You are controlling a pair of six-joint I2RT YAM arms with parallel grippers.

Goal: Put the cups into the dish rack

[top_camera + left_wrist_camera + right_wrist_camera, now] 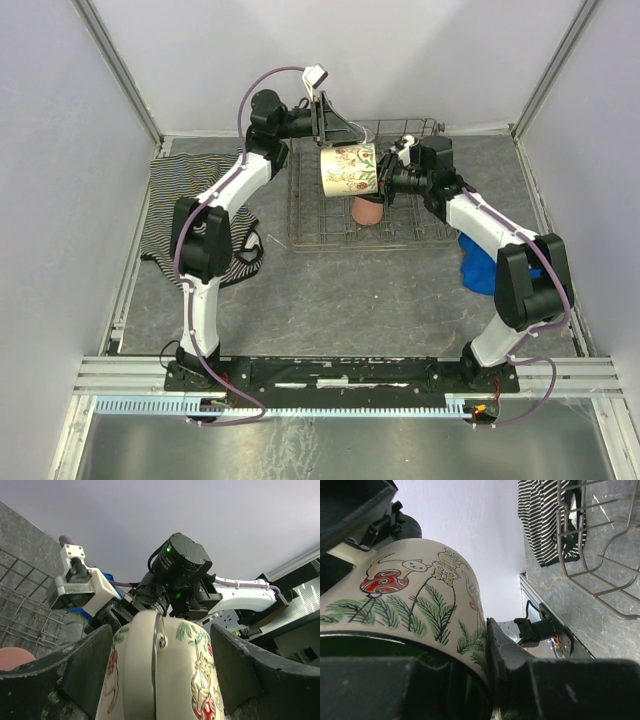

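Note:
The cream floral mug (348, 170) with a green interior hangs on its side above the grey wire dish rack (330, 225). My left gripper (336, 138) grips its body from above; in the left wrist view (160, 635) both fingers press the mug's sides (200, 680). My right gripper (386, 182) is shut on the mug's rim, one finger (520, 655) outside and one inside the mug (420, 600). The salmon-pink tumbler (366, 212) stands in the rack below the mug and shows in the left wrist view (12, 657). The clear glass and black mug are out of view.
A striped cloth (190, 200) lies left of the rack and shows in the right wrist view (545, 520). A blue cloth (480, 262) lies on the right under my right arm. The rack's wires (600, 555) show below the mug. White walls enclose the table.

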